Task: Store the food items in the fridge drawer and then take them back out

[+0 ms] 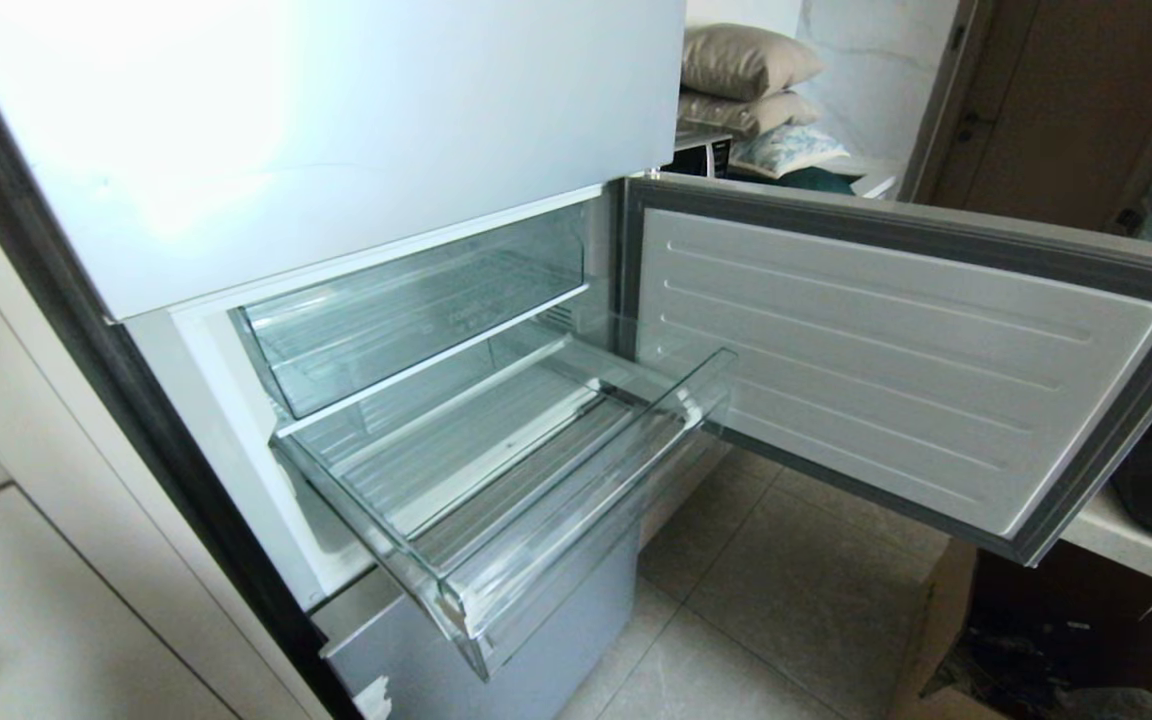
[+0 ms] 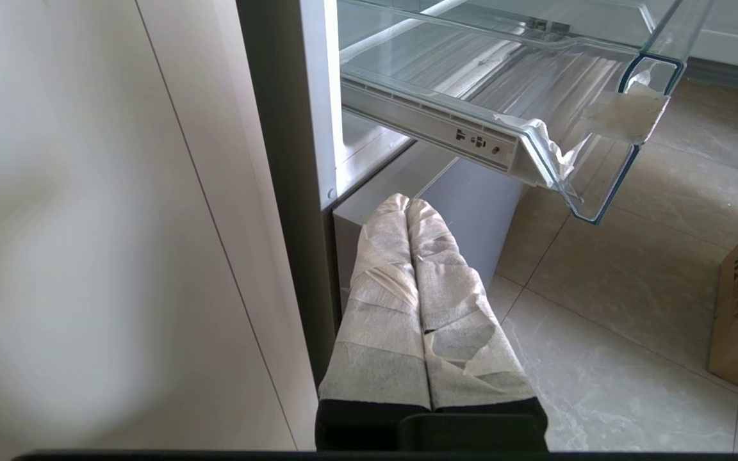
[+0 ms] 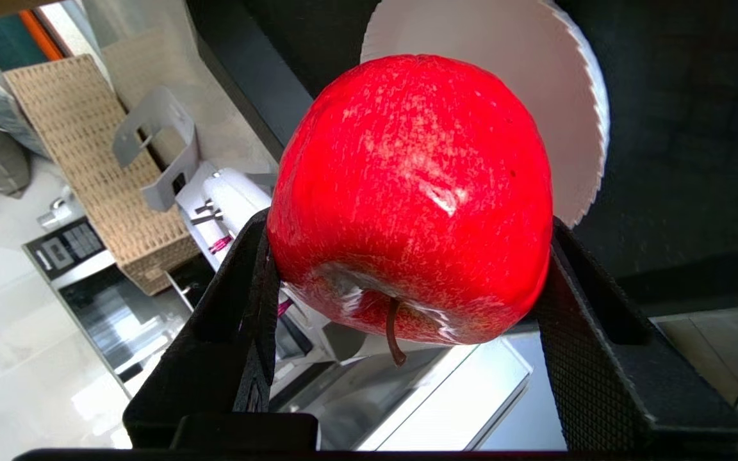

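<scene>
A glossy red apple (image 3: 407, 192), one of the food items, fills the right wrist view with its stem toward the camera. My right gripper (image 3: 409, 227) is shut on it, a black finger pressing each side. The fridge drawer (image 1: 576, 520) stands pulled out of the pale fridge, clear with a ribbed floor and nothing in it; the left wrist view shows its front corner (image 2: 574, 160) from above and the side. My left gripper (image 2: 407, 203) is shut and holds nothing, its taped fingers pointing at the fridge's base. Neither arm shows in the head view.
The fridge door (image 1: 896, 360) hangs open to the right of the drawer. Above the drawer sits another clear bin (image 1: 416, 310). A white paper plate (image 3: 535, 96) lies on a dark tray behind the apple. A cardboard box (image 1: 946, 640) stands on the tiled floor at lower right.
</scene>
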{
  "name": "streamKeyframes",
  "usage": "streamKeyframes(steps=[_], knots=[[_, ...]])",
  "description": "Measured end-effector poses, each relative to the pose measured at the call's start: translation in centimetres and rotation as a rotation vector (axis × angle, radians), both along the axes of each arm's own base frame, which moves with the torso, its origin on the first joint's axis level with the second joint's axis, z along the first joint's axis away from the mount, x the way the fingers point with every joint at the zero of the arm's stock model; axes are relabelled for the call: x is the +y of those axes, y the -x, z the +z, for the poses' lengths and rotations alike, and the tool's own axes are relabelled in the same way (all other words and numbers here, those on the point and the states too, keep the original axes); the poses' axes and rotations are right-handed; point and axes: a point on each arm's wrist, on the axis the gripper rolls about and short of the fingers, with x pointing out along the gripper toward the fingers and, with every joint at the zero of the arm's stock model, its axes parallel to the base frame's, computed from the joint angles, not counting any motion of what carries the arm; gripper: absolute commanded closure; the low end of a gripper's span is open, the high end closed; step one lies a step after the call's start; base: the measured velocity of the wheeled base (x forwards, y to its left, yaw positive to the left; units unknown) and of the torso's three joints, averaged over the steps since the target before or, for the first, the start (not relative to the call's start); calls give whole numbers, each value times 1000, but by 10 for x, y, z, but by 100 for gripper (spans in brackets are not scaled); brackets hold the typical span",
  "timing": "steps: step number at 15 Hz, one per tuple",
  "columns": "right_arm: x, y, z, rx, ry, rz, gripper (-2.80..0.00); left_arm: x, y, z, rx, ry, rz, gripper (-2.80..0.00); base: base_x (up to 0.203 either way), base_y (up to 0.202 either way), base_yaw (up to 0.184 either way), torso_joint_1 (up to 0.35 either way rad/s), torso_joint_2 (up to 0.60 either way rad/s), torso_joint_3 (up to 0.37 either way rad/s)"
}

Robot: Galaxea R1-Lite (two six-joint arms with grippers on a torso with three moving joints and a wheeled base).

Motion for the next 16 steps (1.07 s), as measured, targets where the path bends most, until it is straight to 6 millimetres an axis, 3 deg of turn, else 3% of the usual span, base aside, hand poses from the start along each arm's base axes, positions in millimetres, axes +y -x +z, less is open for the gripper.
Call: streamKeyframes(steps=[6, 7, 16], knots=[[-1, -3, -7, 9, 10, 14, 0, 0, 0, 0, 0, 0, 0, 0, 0, 0, 0, 0, 0, 0], [0, -4, -8, 11, 20, 25, -280, 0, 0, 0, 0, 0, 0, 0, 0, 0, 0, 0, 0, 0], [2, -8, -12, 13, 25, 50, -280, 0, 0, 0, 0, 0, 0, 0, 0, 0, 0, 0, 0, 0]])
